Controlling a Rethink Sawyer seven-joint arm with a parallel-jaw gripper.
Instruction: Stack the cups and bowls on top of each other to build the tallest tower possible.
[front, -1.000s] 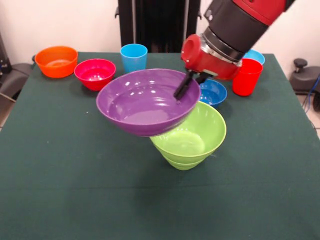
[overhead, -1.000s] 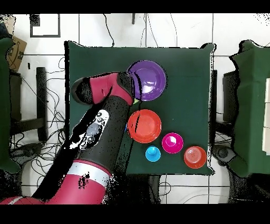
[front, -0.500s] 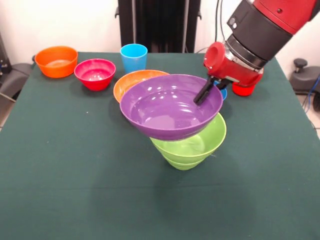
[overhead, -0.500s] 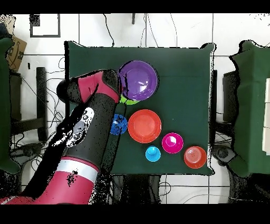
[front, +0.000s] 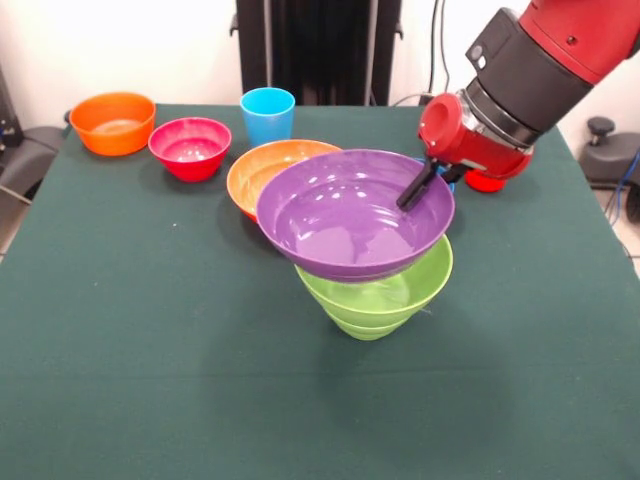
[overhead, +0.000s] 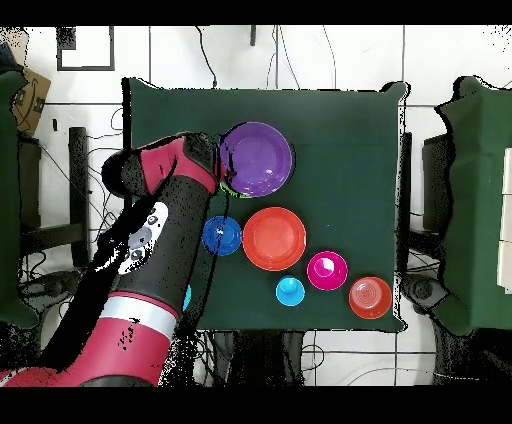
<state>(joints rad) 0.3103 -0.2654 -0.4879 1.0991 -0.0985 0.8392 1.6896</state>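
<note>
Green table (front: 120, 330): bowls (front: 190, 147), blue cup (front: 267, 113), lime stack (front: 375, 290).

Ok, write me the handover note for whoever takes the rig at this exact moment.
Gripper: jaws shut on the far rim of the purple bowl, held above the lime green bowls, not yet seated.
On the table: large orange bowl behind it, small orange bowl, magenta bowl, light blue cup, dark blue bowl; red cup mostly hidden by the arm.
Done: green bowls nested.
Left: seat the purple bowl, then stack the rest.

Front camera faces across the table (front: 120, 350); overhead looks straight down.
</note>
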